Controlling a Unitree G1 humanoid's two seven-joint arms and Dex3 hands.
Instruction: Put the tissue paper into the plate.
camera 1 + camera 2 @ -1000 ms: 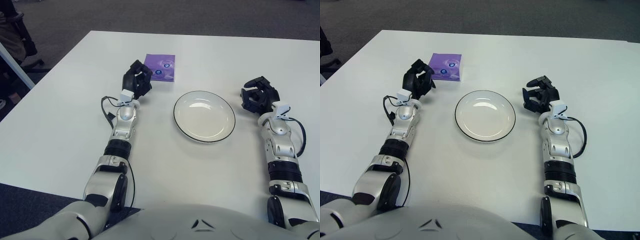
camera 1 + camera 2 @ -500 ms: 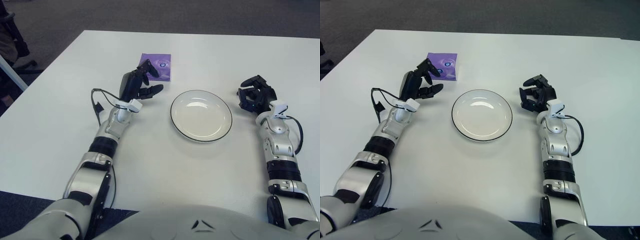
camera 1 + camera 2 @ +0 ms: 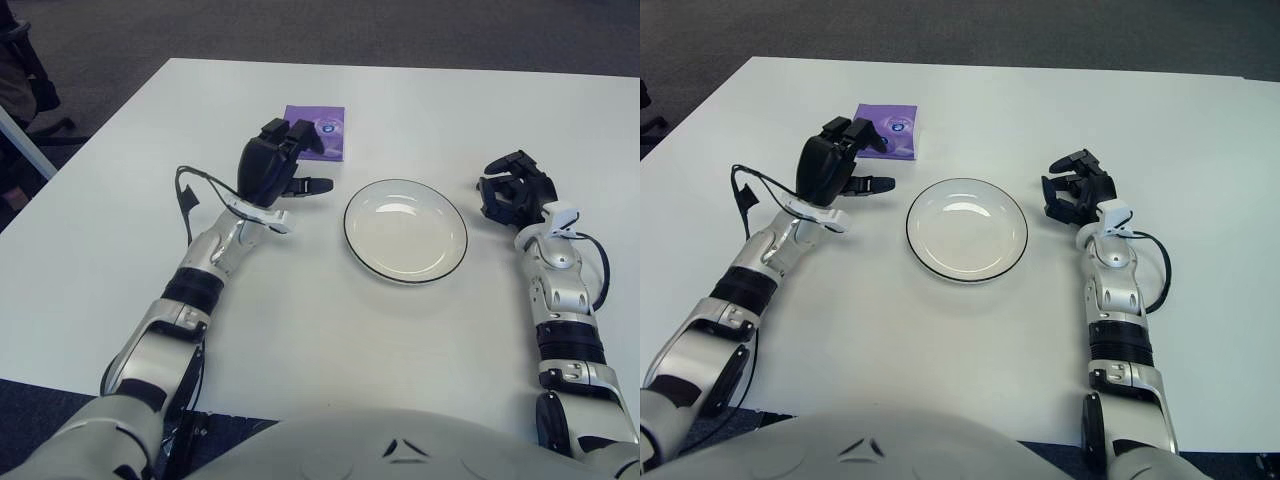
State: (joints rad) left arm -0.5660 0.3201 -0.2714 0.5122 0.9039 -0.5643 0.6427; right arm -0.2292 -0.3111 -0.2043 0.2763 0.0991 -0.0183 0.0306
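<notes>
A purple tissue pack (image 3: 318, 132) lies flat on the white table (image 3: 400, 330), behind and left of an empty white plate with a dark rim (image 3: 405, 230). My left hand (image 3: 283, 165) is raised just in front of the pack, fingers spread and holding nothing; its fingertips overlap the pack's near left edge. My right hand (image 3: 514, 190) rests on the table to the right of the plate, fingers loosely curled and empty.
The table's left edge runs close to my left arm, with dark carpet beyond. A black cable (image 3: 187, 199) loops off my left forearm. A chair base (image 3: 30, 100) stands on the floor at far left.
My left hand has lifted and turned, its fingers reaching further over the near edge of the tissue pack. The right hand has stayed in place.
</notes>
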